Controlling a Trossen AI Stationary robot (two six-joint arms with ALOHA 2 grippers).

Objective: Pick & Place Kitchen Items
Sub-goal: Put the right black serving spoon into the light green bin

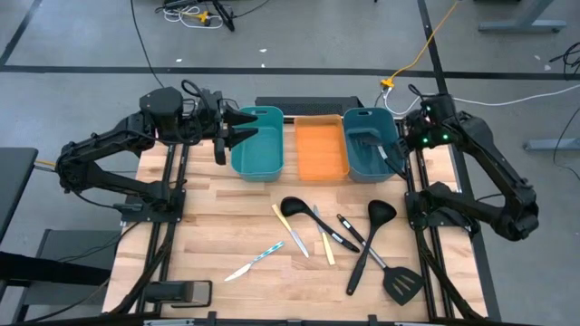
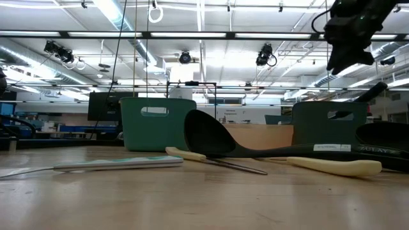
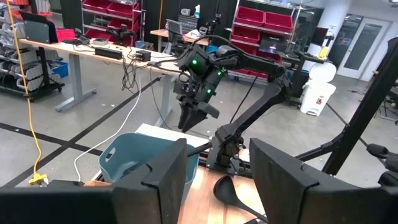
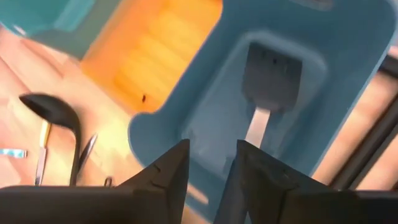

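Note:
Several kitchen items lie flat on the wooden table (image 1: 227, 226): a black spoon (image 1: 294, 206), a black ladle (image 1: 380, 214), a black spatula (image 1: 403, 284), and two small knives with pale yellow handles and one with a light-blue handle (image 1: 264, 255). Another spatula (image 4: 270, 73) lies inside the right teal bin (image 1: 370, 145). My right gripper (image 4: 210, 163) hangs above that bin's right side, tipped downward, open with a narrow gap and nothing in it. My left gripper (image 1: 232, 132) stands open and level beside the left teal bin (image 1: 258, 143), holding nothing.
An orange tray (image 1: 322, 149) sits between the two teal bins along the table's far edge. The utensils crowd the middle and right of the table; bare wood lies at the near left. Dark arm frames (image 1: 168, 208) run along both table sides.

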